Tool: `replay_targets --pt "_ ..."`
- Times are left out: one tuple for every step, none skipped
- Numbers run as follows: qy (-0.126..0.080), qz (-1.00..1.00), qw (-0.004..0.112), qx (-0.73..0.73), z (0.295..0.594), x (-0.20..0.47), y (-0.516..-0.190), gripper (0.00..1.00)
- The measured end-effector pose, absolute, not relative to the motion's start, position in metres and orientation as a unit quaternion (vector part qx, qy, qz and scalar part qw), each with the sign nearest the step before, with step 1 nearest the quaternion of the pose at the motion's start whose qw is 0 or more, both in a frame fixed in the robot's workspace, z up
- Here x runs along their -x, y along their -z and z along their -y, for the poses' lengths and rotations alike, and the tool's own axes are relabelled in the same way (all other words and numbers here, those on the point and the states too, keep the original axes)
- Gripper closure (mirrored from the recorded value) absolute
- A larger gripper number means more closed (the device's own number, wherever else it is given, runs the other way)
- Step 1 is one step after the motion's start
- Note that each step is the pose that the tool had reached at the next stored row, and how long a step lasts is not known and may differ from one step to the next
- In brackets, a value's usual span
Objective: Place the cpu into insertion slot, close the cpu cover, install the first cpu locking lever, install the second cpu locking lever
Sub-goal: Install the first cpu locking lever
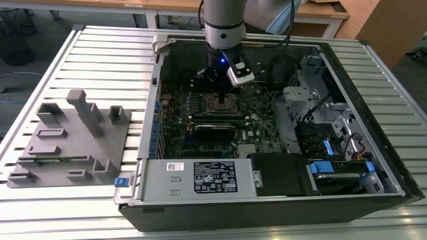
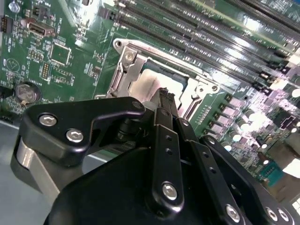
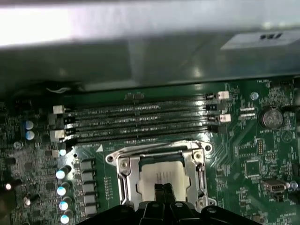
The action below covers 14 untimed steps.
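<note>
The cpu [image 3: 161, 176], a flat square chip with a dull silver-grey metal top, lies in the insertion slot [image 3: 161, 174], the square socket on the green motherboard [image 3: 248, 159]. In the first wrist view the thin silvery metal cpu cover [image 3: 127, 174] is folded down flat around the chip, whose pale top shows through the cover's window. The black gripper [image 3: 163, 190] hangs just over the near edge of the chip, its two slim fingertips [image 3: 159, 189] pressed together with nothing between them. Long dark memory slots [image 3: 140, 123] run beyond the socket.

In the second wrist view the gripper [image 2: 165, 93] reaches down to the same spot, its black linkage arms drawn in tight, the tip right at the chip [image 2: 150, 83]. The cover frame [image 2: 123, 70] borders the chip, and a round coin battery [image 2: 26, 92] sits well apart on the board [image 2: 70, 28].

In the exterior view the arm's gripper [image 1: 223, 92] stands upright inside the open black computer case [image 1: 267, 207], directly above the socket [image 1: 222, 104]. A grey plastic fixture tray [image 1: 70, 142] rests on the ribbed metal table [image 1: 107, 55], at the exterior view's left of the case.
</note>
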<state>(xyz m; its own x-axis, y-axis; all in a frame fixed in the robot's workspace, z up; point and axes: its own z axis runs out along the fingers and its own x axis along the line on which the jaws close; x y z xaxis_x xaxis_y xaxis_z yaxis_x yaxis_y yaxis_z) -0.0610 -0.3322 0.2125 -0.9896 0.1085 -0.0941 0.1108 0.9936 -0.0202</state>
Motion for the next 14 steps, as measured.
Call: replay_targets --pt "0.013 -0.997 0.047 -0.055 0.3325 0.0607 -0.2125 0.89" --pt "0.013 -0.997 0.046 -0.055 0.3326 0.0599 -0.2125 0.89" --pt "0.013 -0.997 0.046 -0.055 0.3327 0.0587 -0.2125 0.89" --pt "0.013 -0.997 0.046 -0.055 0.3329 0.0572 -0.2125 0.89" --pt "0.013 -0.997 0.046 -0.055 0.3330 0.0565 -0.2125 0.89" --pt "0.013 -0.997 0.046 -0.055 0.3330 0.0564 -0.2125 0.89" --pt "0.013 -0.997 0.046 -0.054 0.3330 0.0564 -0.2125 0.89" --pt "0.013 -0.998 0.046 -0.050 0.3332 0.0564 -0.2124 0.89" --pt "0.012 -0.998 0.046 -0.045 0.3333 0.0564 -0.2122 0.89" --pt "0.012 -0.998 0.046 -0.041 0.3334 0.0564 -0.2121 0.89" --pt "0.012 -0.998 0.046 -0.036 0.3336 0.0564 -0.2119 0.89" --pt "0.012 -0.998 0.046 -0.032 0.3339 0.0564 -0.2118 0.89" --pt "0.012 -0.998 0.046 -0.031 0.3342 0.0564 -0.2118 0.89" --pt "0.012 -0.998 0.046 -0.031 0.3343 0.0564 -0.2117 0.89"
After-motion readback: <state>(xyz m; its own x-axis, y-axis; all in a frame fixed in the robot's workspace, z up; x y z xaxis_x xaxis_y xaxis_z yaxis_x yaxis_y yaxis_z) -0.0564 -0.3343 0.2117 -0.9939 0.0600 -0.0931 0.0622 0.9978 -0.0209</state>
